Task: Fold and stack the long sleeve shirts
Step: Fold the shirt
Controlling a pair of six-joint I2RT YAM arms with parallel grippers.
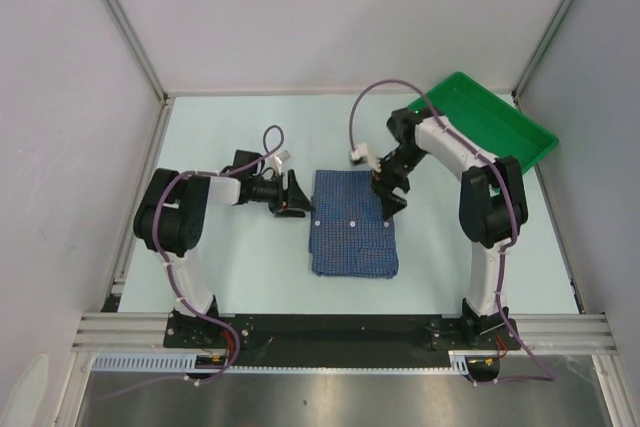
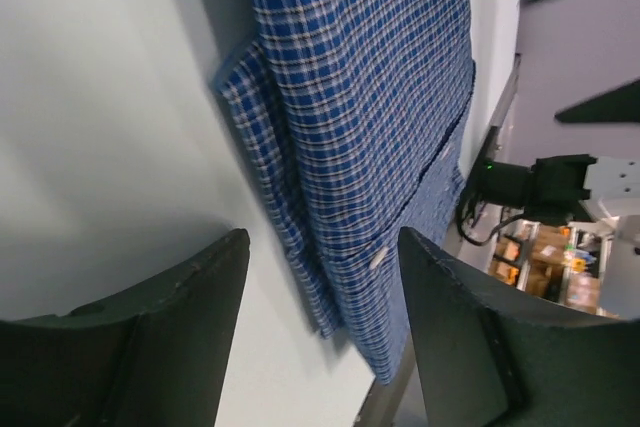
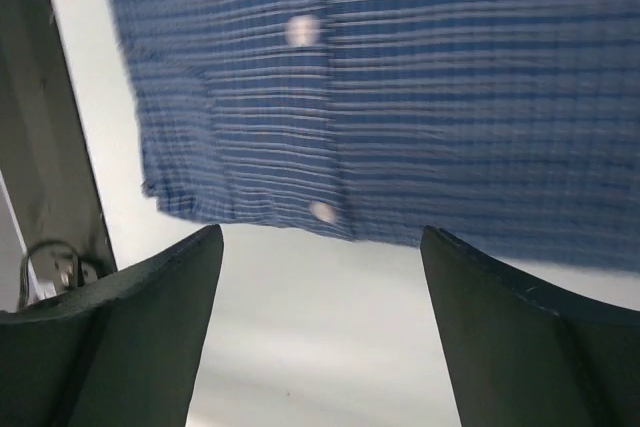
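The blue checked long sleeve shirt (image 1: pixel 351 224) lies folded into a flat rectangle in the middle of the table. My left gripper (image 1: pixel 299 199) is open and empty just off its left edge, near the far left corner. In the left wrist view the shirt (image 2: pixel 370 97) lies ahead of the spread fingers (image 2: pixel 455 327). My right gripper (image 1: pixel 391 194) is open and empty over the shirt's far right corner. In the right wrist view the shirt (image 3: pixel 400 77) with white buttons fills the upper part, beyond the parted fingers (image 3: pixel 130 337).
A green plastic tray (image 1: pixel 490 125) stands at the back right corner, behind the right arm. The pale table (image 1: pixel 230 277) is bounded by white walls and a metal rail at the near edge.
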